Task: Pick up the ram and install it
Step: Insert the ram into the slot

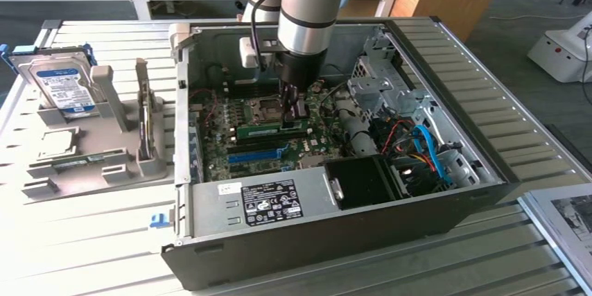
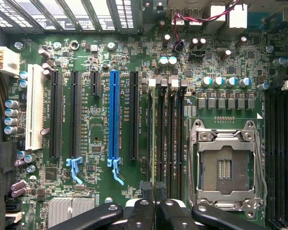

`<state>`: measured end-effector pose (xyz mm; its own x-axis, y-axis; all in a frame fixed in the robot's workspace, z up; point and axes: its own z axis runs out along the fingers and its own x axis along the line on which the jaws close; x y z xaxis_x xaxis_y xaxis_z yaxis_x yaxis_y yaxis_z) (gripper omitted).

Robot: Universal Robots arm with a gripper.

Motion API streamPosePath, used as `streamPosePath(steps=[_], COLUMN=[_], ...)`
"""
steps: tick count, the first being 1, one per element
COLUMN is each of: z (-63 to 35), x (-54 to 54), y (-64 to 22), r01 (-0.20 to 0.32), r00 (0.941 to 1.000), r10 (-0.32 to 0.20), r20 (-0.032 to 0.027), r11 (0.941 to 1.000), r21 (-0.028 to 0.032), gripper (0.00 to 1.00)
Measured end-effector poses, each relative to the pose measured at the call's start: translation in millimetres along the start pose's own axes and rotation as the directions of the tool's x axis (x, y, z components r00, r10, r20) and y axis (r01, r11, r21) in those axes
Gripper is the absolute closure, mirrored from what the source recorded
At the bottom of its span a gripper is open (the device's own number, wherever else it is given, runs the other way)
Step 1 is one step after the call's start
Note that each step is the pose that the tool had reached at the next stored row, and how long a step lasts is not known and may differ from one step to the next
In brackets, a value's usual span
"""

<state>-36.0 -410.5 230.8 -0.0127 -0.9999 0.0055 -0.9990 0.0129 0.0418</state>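
Pincer (image 2: 153, 189) state: clenched, with both fingertips pressed together and no visible gap. It hangs low inside the computer case (image 1: 324, 244), over the motherboard (image 2: 96, 57), at one end of the black memory slots (image 2: 170, 134).

Ram (image 1: 262, 130): in the exterior view the green stick runs along the memory slots, between the processor socket (image 2: 225, 163) and the blue slot (image 2: 114, 115). The pincer tips come down at the end of the ram toward the exterior view's right. It cannot be told whether the tips touch or pinch the stick, or whether the stick is fully seated.

Motherboard: black slots run parallel on both sides of the blue slot, and a white slot (image 2: 34, 108) lies beyond them near the board edge. The socket is open, with its metal frame around bare contacts.

Case: it lies on its side with the cover off. The arm (image 1: 310, 12) enters from above. The power supply (image 1: 268, 202), bearing a black label, fills the near corner. Blue cables (image 1: 430, 150) lie toward the exterior view's right.

Worktop (image 1: 93, 240): a slatted metal surface carries the case. At the exterior view's left, right beside the case, a grey holder (image 1: 93, 161) carries an upright hard drive (image 1: 63, 84).
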Motion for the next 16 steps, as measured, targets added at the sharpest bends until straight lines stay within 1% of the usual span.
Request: streamPosePath(steps=[16], z=[2.4], x=[0.0], y=[-0.1], r01=[0.000], r00=[1.0000], r10=[0.000], r20=[0.0000], r11=[1.0000], r21=[0.0001], gripper=[0.88])
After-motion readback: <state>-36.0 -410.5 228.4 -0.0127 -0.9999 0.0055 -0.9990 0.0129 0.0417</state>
